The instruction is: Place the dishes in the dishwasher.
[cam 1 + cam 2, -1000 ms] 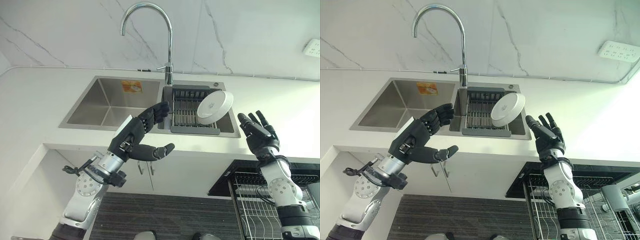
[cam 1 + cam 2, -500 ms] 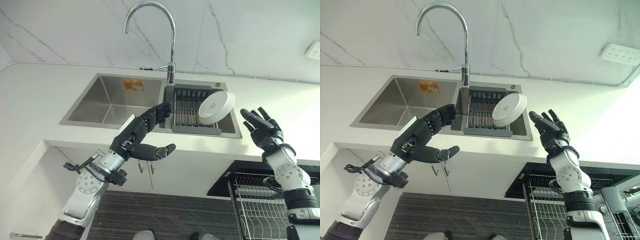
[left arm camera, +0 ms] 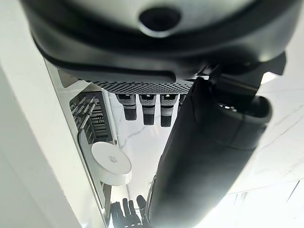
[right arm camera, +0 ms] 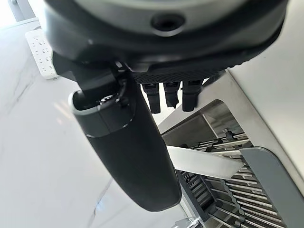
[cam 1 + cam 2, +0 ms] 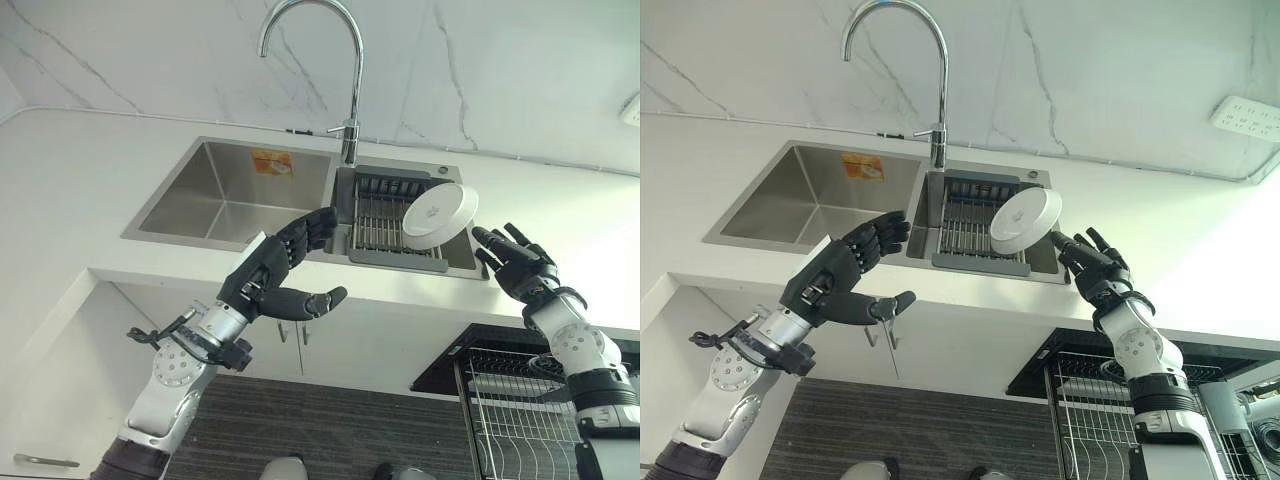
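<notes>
A white bowl leans on its edge in the grey drying rack that sits in the sink's right basin; it also appears as the bowl and the bowl in the wrist views. My right hand hovers open over the counter's front edge, just right of the bowl and apart from it. My left hand is open, fingers straight and thumb out, in front of the sink's middle and holding nothing. The pulled-out dishwasher rack lies below the counter at the lower right.
A tall chrome faucet rises behind the steel double sink. White counter spreads on both sides under a marble wall. A wall socket sits at the far right. Cabinet doors and a dark floor lie below.
My right hand has moved left and forward, closer to the bowl. The camera has shifted slightly. The left hand has held its pose.
</notes>
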`<state>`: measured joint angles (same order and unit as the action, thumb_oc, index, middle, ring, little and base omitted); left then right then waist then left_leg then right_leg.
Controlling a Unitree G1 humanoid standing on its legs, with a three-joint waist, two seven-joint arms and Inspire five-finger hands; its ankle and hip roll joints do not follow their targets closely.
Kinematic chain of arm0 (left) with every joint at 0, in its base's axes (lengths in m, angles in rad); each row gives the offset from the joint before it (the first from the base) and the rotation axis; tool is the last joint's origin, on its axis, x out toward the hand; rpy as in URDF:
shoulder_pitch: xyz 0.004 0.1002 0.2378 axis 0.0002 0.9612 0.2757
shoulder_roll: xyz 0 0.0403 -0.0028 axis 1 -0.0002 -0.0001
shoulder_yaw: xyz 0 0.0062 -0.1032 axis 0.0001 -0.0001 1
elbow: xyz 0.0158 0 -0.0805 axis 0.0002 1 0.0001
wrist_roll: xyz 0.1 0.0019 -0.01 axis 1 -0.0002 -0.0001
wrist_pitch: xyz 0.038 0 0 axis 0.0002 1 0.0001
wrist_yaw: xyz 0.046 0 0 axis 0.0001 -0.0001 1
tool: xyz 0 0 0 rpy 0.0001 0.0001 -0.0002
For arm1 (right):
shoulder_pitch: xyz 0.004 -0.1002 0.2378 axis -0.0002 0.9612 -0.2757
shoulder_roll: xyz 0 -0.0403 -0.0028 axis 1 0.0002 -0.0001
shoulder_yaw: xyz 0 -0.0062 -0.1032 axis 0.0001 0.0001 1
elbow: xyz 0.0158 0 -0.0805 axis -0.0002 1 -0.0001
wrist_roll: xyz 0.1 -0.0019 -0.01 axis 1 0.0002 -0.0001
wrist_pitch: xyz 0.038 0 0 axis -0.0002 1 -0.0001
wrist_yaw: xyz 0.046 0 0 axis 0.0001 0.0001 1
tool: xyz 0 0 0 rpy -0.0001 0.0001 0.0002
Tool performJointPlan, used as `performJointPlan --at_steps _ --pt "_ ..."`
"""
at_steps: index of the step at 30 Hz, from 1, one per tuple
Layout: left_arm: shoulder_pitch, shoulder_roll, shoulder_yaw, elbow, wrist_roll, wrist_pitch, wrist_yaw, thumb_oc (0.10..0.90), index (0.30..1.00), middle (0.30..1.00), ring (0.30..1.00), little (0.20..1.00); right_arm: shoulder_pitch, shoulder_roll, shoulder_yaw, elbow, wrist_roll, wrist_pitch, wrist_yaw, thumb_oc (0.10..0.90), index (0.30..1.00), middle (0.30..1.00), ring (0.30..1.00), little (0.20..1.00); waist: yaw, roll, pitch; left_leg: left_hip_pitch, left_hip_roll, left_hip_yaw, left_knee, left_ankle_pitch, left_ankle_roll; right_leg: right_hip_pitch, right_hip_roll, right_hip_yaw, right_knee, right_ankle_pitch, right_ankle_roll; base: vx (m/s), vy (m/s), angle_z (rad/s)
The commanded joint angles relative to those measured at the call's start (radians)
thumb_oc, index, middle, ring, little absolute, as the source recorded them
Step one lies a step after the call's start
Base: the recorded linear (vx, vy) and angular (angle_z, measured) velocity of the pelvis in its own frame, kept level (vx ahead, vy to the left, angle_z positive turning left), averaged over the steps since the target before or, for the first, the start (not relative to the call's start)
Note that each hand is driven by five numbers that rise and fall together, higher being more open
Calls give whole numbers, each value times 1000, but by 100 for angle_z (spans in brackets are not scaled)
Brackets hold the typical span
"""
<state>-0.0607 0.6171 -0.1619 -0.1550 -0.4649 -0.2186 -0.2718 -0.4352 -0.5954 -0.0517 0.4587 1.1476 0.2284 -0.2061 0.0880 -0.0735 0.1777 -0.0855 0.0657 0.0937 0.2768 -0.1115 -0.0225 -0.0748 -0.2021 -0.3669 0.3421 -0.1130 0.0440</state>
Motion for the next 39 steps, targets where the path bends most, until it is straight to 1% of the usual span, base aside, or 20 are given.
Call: performJointPlan --at_steps 1,10,31,32,33,36,39 --pt "-97 45 4 -103 -45 -86 20 800 900 900 900 900 -165 -90 2 12 36 -43 60 800 900 900 900 900 24 4 -39 89 46 44 23 -187 -15 10 -20 13 -42 -13 109 12 2 8" --pt "-98 58 -1 -103 -53 -78 19 800 900 900 900 900 -216 -96 19 77 56 -47 63 800 900 900 900 900 37 11 -39 91 42 40 23 -185 -14 19 -24 7 -42 -15 109 13 0 3" --pt "-87 74 7 -110 -59 -61 17 800 900 900 900 900 -271 -110 33 170 89 -57 114 800 900 900 900 900 62 21 -40 88 34 21 23 -176 -18 40 -27 -8 -42 -27 103 8 -2 2" --pt "-84 75 9 -112 -60 -57 14 800 900 900 900 900 -273 -111 34 174 90 -57 116 800 900 900 900 900 65 24 -37 95 36 19 23 -182 -20 50 -25 -9 -42 -33 105 38 -9 11" --pt "-84 76 11 -110 -59 -57 12 800 900 900 900 900 -276 -111 35 178 90 -58 119 800 900 900 900 900 66 22 -38 89 34 19 23 -174 -20 45 -27 -11 -42 -28 102 36 -17 10" --pt "-85 80 10 -110 -61 -52 12 800 900 900 900 900 -284 -109 41 190 89 -59 121 800 900 900 900 900 71 26 -36 94 37 16 23 -179 -22 55 -27 -15 -42 -37 103 47 -14 9" --pt "-82 82 15 -115 -62 -46 11 800 900 900 900 900 -292 -110 44 202 90 -59 124 800 900 900 900 900 77 27 -35 88 34 12 23 -170 -23 56 -29 -20 -42 -35 99 38 -15 5"
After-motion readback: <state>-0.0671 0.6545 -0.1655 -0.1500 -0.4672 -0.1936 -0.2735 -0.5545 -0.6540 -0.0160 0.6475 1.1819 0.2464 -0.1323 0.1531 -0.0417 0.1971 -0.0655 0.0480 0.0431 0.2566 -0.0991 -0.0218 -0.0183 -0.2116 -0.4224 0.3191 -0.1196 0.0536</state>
